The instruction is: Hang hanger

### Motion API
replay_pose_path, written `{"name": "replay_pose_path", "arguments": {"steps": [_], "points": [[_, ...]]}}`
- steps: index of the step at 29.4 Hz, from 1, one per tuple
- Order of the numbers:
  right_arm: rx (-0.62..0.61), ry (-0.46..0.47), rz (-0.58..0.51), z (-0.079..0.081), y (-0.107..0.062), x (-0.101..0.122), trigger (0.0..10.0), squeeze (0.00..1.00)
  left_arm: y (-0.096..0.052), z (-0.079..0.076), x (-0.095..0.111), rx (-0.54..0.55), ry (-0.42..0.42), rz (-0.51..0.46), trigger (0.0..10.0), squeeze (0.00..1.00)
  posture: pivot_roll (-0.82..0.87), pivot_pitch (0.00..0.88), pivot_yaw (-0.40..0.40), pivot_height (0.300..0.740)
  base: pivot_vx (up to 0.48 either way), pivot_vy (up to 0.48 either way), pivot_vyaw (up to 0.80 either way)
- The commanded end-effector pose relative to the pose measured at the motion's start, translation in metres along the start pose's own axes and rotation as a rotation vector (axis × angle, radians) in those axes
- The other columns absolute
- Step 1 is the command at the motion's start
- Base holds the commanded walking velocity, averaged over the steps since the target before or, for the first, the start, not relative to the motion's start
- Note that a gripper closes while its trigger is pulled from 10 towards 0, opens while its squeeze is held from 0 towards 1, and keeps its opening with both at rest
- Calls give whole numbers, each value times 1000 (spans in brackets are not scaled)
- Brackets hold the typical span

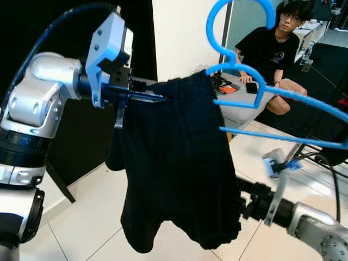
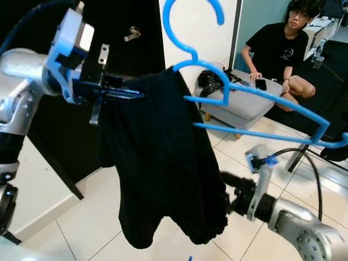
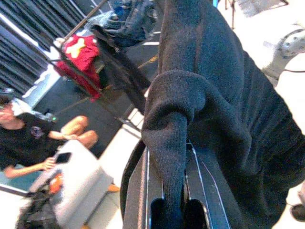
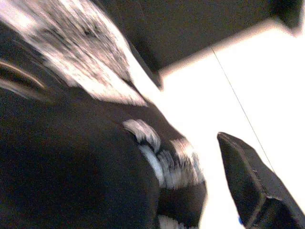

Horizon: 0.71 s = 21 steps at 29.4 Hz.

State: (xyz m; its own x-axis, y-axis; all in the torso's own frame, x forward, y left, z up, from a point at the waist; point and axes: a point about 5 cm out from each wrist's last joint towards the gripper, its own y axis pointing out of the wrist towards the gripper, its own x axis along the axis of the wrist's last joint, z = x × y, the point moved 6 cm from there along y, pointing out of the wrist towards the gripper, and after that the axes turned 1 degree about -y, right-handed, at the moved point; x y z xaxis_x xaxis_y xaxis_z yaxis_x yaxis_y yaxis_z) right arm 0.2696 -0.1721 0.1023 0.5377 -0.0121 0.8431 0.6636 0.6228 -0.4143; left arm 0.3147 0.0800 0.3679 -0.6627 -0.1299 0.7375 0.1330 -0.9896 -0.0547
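Note:
A blue plastic hanger (image 1: 283,95) hangs in the air at head height, its hook (image 1: 217,22) pointing up. A black garment (image 1: 174,163) is draped over its left end and hangs down in folds. My left gripper (image 1: 157,98) reaches in from the upper left and is shut on a fold of the garment's top edge; in the left wrist view the cloth (image 3: 174,138) is pinched between the two fingers. My right gripper (image 2: 231,187) comes in low from the right, its tips behind the garment's lower part. One right finger (image 4: 257,191) stands apart from the dark cloth (image 4: 71,167), with floor between.
A person (image 1: 272,49) sits beside a grey bench (image 1: 239,106) at the back right. A dark door (image 2: 125,60) with a handle (image 2: 130,33) is on the left. White tile floor (image 1: 87,217) lies below. A clothes rack with a red garment (image 3: 78,59) stands beyond.

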Motion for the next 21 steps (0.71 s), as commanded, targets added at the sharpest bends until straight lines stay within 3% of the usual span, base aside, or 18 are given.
{"name": "replay_pose_path", "arguments": {"steps": [1,5,9,10,11,13,15,20,21], "points": [[-53,22,59,-9,1,-12,0,0,-8,12,9,64,39,-9,10000,0,-29,0,54,740,0,0,0],[-72,33,75,-12,1,-15,0,0,-9,14,9,76,43,-11,10000,0,-29,0,52,740,0,0,0],[-144,76,34,-29,-4,-10,0,0,-15,22,9,125,58,-2,10000,0,-28,0,51,740,0,0,0],[-185,111,-55,-40,-10,5,0,0,-20,25,5,152,64,15,10000,0,-29,0,52,740,0,0,0],[-185,111,-55,-40,-10,5,0,0,-20,25,5,152,64,15,10000,0,-29,0,52,740,0,0,0],[-206,200,-350,-56,-35,53,0,0,-27,25,-9,189,56,55,10000,0,-33,0,54,740,0,0,0],[-204,243,-533,-62,-57,83,0,0,-31,20,-22,198,45,91,10000,0,-34,0,53,740,0,0,0],[-238,258,-606,-71,-71,94,0,0,-34,18,-33,222,40,116,10000,0,-31,0,52,740,0,0,0],[-278,276,-648,-80,-81,99,0,0,-38,19,-38,250,37,124,10000,0,-28,0,50,740,0,0,0]]}}
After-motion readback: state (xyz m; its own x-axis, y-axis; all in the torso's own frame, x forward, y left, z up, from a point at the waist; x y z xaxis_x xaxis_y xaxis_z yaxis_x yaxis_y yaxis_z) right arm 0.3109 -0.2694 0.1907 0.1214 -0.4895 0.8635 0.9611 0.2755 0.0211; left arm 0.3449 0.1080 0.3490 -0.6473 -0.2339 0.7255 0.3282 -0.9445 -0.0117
